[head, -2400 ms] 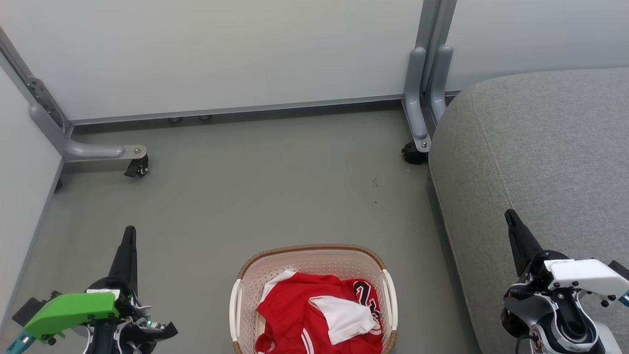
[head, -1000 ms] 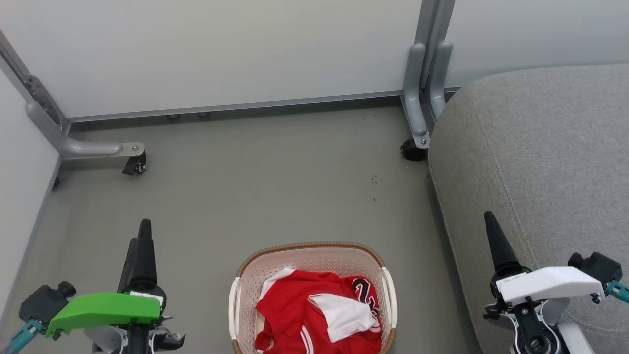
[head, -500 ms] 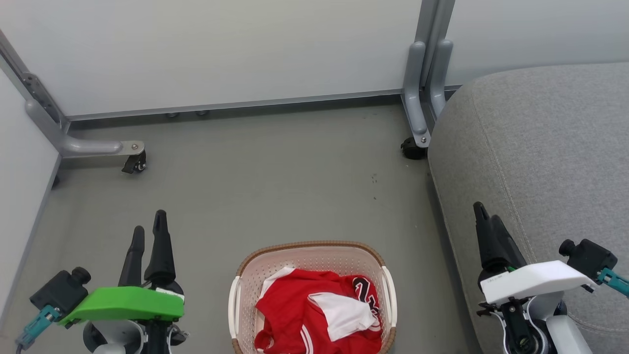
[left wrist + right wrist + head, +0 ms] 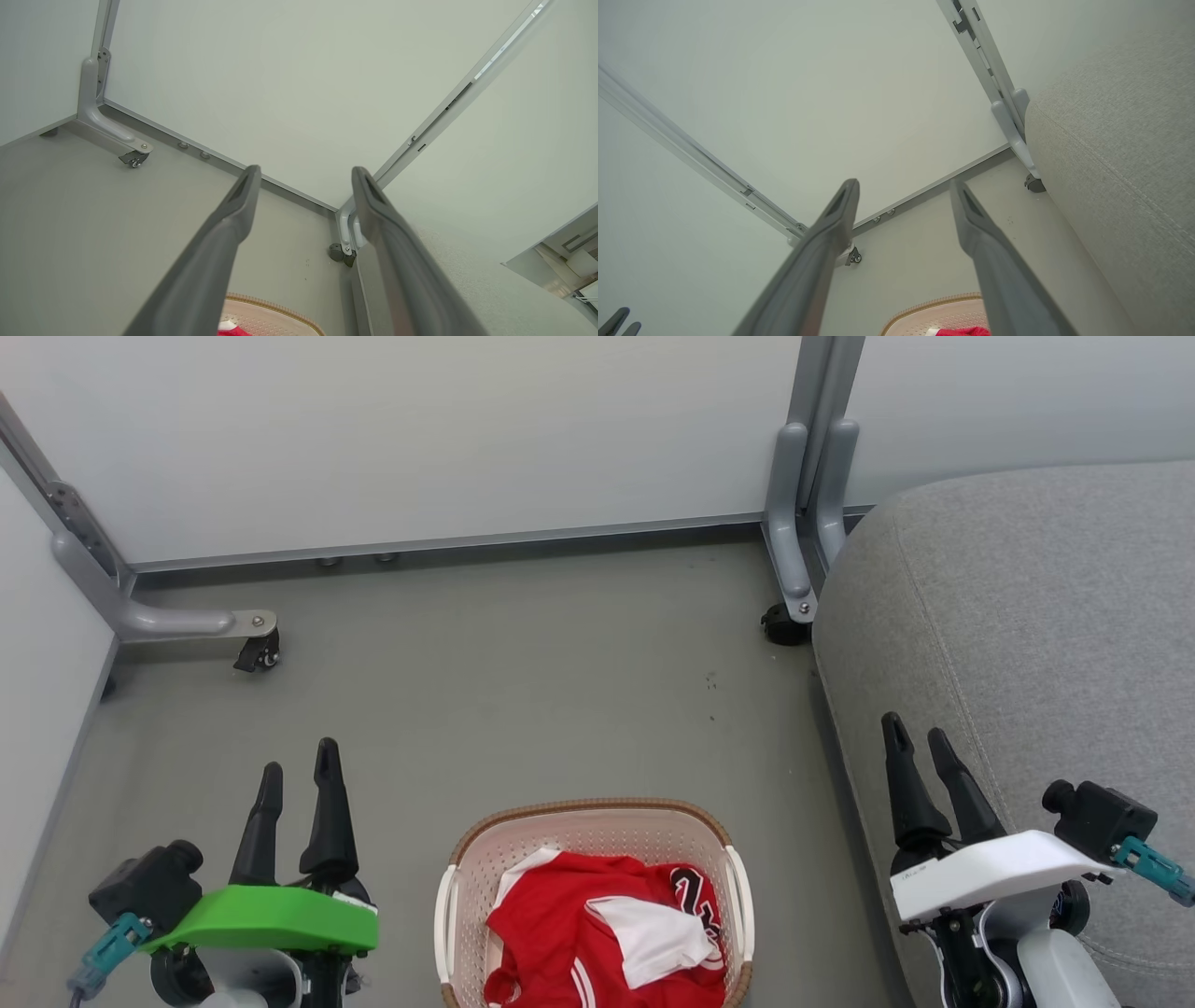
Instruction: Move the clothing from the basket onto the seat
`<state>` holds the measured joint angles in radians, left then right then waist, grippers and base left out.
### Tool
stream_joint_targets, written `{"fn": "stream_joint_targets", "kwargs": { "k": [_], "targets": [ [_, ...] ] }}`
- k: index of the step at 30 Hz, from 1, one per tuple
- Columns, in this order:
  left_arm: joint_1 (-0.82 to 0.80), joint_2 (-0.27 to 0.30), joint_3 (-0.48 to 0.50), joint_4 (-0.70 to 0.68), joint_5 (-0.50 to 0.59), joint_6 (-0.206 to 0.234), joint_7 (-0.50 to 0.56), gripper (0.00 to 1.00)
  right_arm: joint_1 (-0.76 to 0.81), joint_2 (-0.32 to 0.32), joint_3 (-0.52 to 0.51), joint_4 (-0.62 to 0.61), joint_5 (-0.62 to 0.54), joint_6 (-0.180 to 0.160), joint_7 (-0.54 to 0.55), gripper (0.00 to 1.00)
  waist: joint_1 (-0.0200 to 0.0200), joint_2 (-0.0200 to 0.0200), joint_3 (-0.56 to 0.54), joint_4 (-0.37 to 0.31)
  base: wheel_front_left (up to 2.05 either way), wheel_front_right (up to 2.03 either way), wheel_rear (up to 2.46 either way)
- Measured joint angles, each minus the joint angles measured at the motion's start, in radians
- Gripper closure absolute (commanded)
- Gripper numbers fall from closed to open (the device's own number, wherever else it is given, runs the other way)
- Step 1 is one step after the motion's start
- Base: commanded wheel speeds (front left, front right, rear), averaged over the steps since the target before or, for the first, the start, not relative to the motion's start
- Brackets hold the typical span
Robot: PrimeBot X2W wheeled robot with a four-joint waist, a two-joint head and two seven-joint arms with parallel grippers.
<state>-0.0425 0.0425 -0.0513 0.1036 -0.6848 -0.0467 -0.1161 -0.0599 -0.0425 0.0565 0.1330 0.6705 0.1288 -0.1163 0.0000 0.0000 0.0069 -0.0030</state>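
We have open floor ahead of the basket, bare as far as the pale partition panels, whose grey feet end in a caster at the far left and another at the far right. The basket stands on the floor at the bottom middle of the head view. Its near end is cut by the picture edge, so we cannot tell its long axis; its white handles face left and right. The seat rises just right of the basket, a narrow strip of floor between them, its rounded edge running from the far caster back towards us. The clothing lies crumpled inside the basket with no clear long axis, a white patch uppermost and a black number showing near the right wall. Our left gripper hangs left of the basket, spread wide and holding nothing. Our right gripper hangs over the seat's edge, likewise wide and bare. Both point away from us.
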Motion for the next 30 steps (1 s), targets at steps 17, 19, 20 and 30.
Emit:
{"fn": "stream_joint_targets", "kwargs": {
  "k": [17,19,20,30],
  "targets": [
    [0.009,0.001,-0.028,-0.023,0.197,0.005,-0.045,0.00,0.001,-0.002,0.035,-0.033,-0.198,0.000,-0.044,0.00,0.0000,0.0000,0.003,-0.004,0.00,0.00,0.00],
    [0.011,0.001,-0.031,-0.024,0.214,0.005,-0.050,0.00,0.007,-0.002,0.039,-0.035,-0.221,0.000,-0.050,0.00,0.0000,0.0000,0.002,-0.004,0.00,0.00,0.00],
    [0.012,0.001,-0.033,-0.022,0.223,0.004,-0.053,0.00,0.010,-0.002,0.039,-0.036,-0.232,0.000,-0.053,0.00,0.0000,0.0000,0.002,-0.004,0.00,0.00,0.00],
    [0.014,0.002,-0.040,0.001,0.315,-0.009,-0.076,0.00,0.013,-0.002,0.038,-0.045,-0.319,0.000,-0.075,0.00,0.0000,0.0000,-0.004,-0.002,0.00,0.00,0.00]
  ]
}}
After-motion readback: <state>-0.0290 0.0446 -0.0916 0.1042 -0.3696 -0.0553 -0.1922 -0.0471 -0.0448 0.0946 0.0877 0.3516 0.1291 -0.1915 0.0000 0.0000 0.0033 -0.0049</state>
